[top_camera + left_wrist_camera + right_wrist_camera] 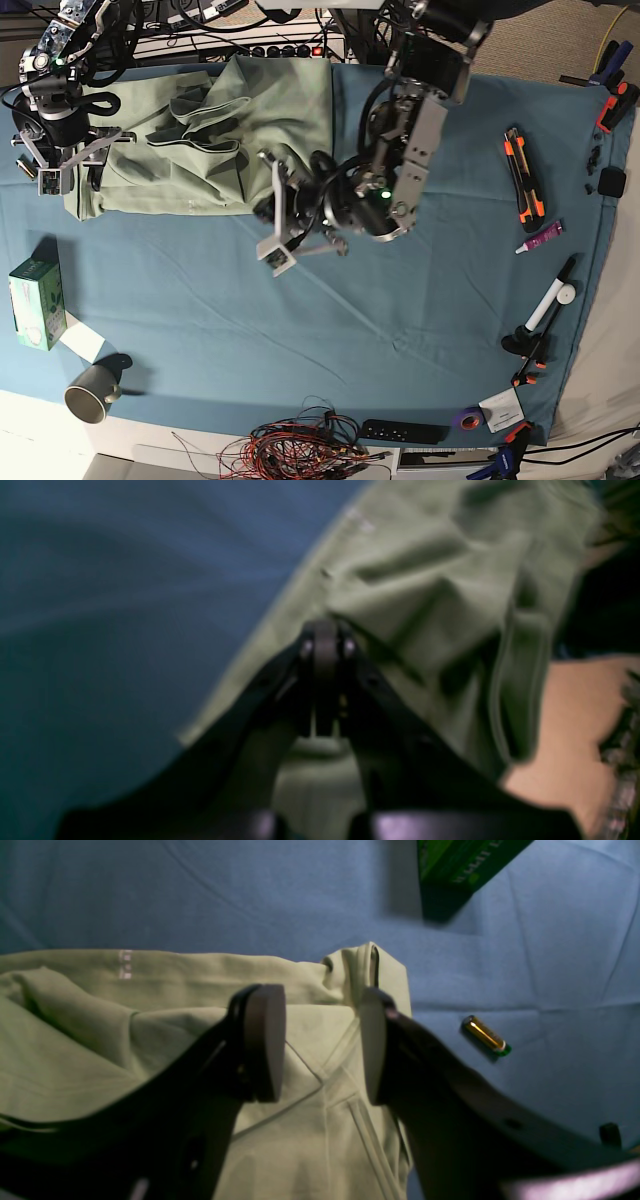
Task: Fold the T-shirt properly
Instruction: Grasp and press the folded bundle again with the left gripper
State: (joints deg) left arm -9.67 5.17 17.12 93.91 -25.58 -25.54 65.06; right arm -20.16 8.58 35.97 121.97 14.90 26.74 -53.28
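Base view, from above, shows a table [430,330] covered in blue-teal cloth, with the shirt [280,110] lying crumpled across its upper left part, bunched into folds rather than spread flat. The right hand [62,165] sits at the far left of this view, over the shirt's left end. The left hand [278,232] is near the middle of the table, at the shirt's lower right edge, its arm reaching down from the top of the view. Right wrist view looks down between two spread fingers [265,1040]: that hand [320,1045] is released, holding nothing, with the shirt [75,1050] directly beneath it and a seamed, stitched part of the fabric showing in the gap. Whether the fingers touch the fabric cannot be told. Just beside the shirt's edge lies a small battery [485,1036] on the cloth, and a green box [460,865] sits farther off at the top of that view. Left wrist view is blurred: the left hand [326,645] is clenched tight, fingertips pressed together, with the wrinkled shirt [440,580] around and beyond its tips; whether fabric is pinched between them cannot be told. Elsewhere on the table, well apart from the shirt, are a green carton [37,303] and a metal cup [88,395] at lower left, and a knife [525,170] and marker [552,298] at right.
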